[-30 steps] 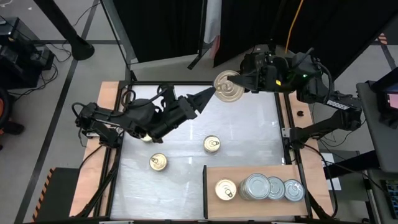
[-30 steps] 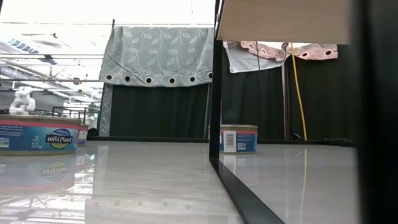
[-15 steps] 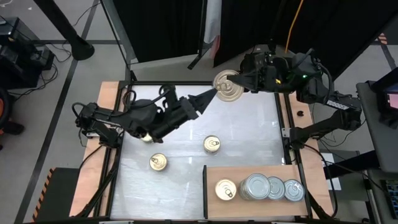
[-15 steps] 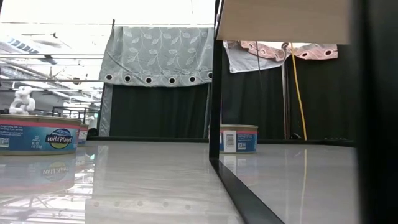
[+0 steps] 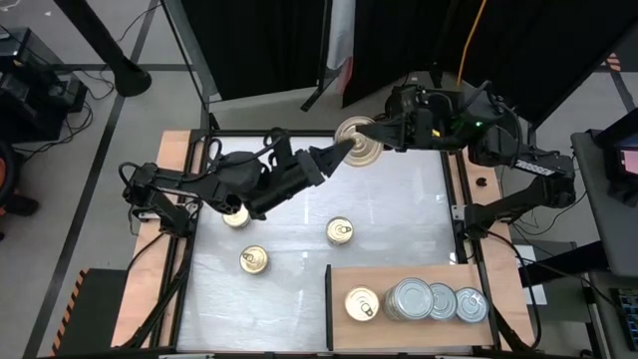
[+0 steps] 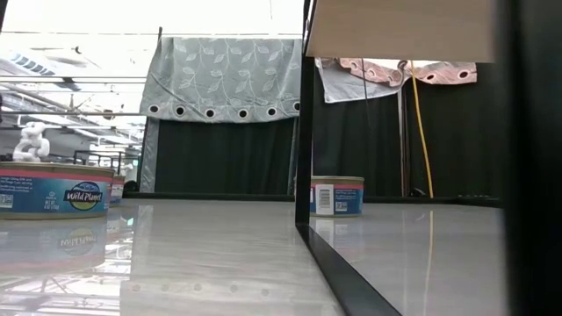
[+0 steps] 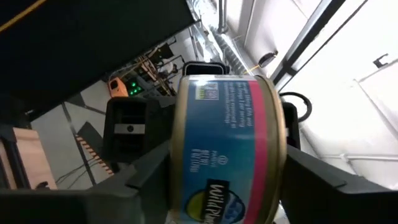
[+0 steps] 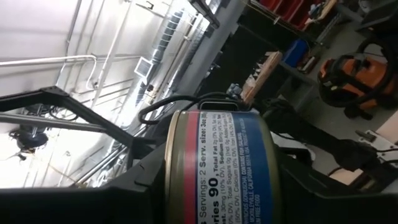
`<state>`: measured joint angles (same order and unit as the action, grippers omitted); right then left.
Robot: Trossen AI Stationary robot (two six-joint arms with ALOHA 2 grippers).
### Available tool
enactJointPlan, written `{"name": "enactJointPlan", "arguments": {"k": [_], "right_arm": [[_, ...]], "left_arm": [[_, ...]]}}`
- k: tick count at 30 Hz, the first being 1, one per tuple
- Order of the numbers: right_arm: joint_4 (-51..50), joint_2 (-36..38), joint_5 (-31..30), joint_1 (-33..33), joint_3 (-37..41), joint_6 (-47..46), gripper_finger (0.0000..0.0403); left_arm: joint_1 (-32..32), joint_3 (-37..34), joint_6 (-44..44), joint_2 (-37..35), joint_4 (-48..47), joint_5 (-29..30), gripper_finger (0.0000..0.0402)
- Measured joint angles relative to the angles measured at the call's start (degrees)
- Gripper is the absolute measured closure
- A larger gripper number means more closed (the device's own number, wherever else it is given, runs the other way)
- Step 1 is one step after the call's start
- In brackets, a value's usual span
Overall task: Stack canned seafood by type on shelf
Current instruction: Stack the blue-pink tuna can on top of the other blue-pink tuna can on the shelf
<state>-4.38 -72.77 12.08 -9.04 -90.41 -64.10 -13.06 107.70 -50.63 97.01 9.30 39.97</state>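
High view: both the left gripper [image 5: 344, 150] and the right gripper [image 5: 377, 128] clamp one round, gold-topped metal tin [image 5: 357, 141] above the glossy white table [image 5: 289, 234].

There were five gold-topped cans [image 5: 339, 231], three silver-topped cans [image 5: 407, 299], one shelf [image 5: 498, 289] and two arms [image 5: 249, 184].

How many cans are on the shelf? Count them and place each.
4: a gold-topped can at the left end of the shelf, then three silver-topped cans in a row to its right. Stacks may hide more.
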Motion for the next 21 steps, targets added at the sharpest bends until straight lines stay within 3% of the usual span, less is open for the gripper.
{"name": "enactJointPlan", "arguments": {"k": [4,9,14,18,21], "right_arm": [[-0.2,0.0,0.5,-0.1,0.0,-0.2,0.0213],[-0.2,1.0,2.9,-0.1,0.0,4.9,0.0170],[-1.8,4.7,4.8,-0.8,0.0,6.6,0.0087],[-9.0,9.8,6.4,-2.5,0.0,7.8,0.0022],[-15.4,14.0,6.3,-3.7,0.0,12.0,0.0009]], "left_arm": [[0.0,0.0,0.9,0.0,-0.3,-1.1,0.0203],[0.0,0.0,0.0,-0.2,-0.7,-5.3,0.0203],[-1.0,0.0,-5.2,-2.4,-7.8,-15.6,0.0203],[-3.1,0.0,-10.4,-2.6,-13.5,-22.7,0.0203],[-4.9,0.0,-15.0,-1.9,-21.0,-28.4,0.0203]]}}
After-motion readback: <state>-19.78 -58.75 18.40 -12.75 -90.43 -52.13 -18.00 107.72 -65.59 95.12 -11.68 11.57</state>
